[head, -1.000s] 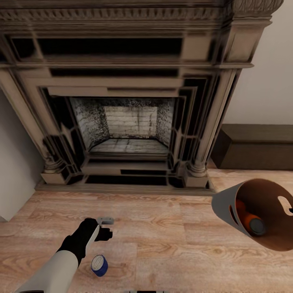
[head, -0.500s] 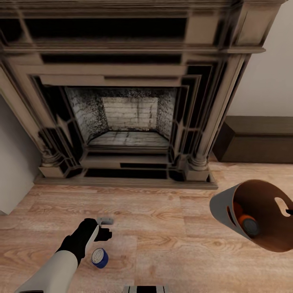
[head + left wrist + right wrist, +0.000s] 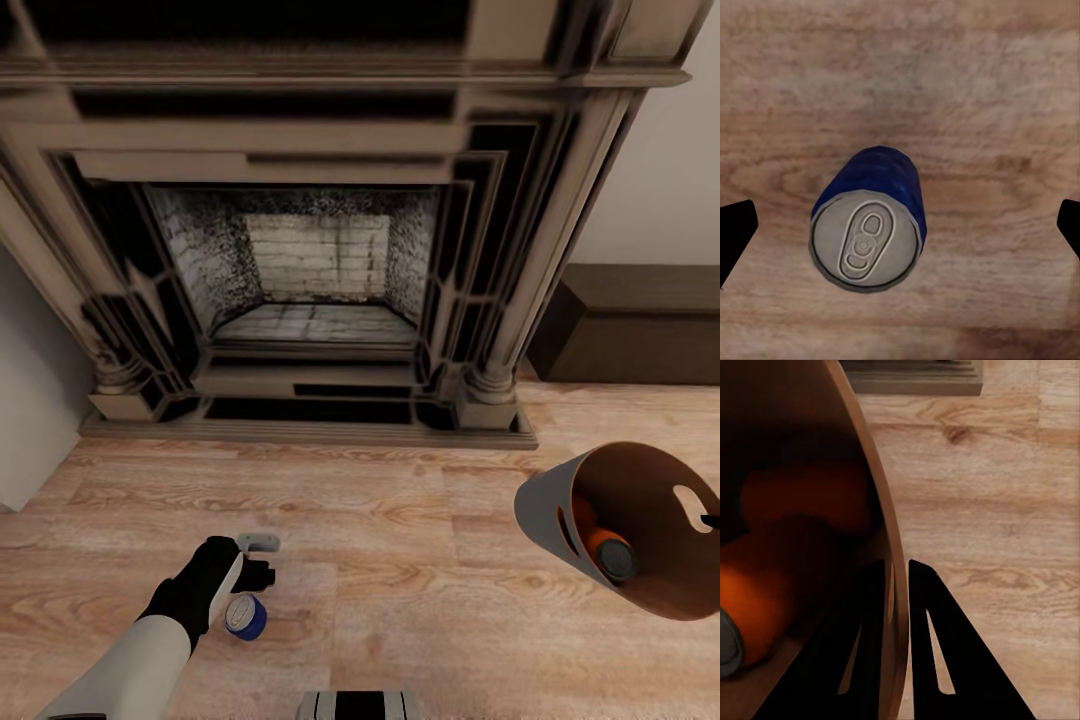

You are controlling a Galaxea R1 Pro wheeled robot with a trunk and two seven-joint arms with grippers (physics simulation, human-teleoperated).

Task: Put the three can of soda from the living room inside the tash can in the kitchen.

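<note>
So two orange cans are already in the bin, which the right pincer grips by the rim. Blue can left, standing on the floor near-left, left pincer spread wide above it.

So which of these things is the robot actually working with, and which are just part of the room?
Part of the job:
- blue can on the floor, between the open left gripper fingers
- bin gripped at its rim by the right gripper
- orange cans inside the bin

Just there:
- fireplace
- dark low bench
- wood floor
</note>
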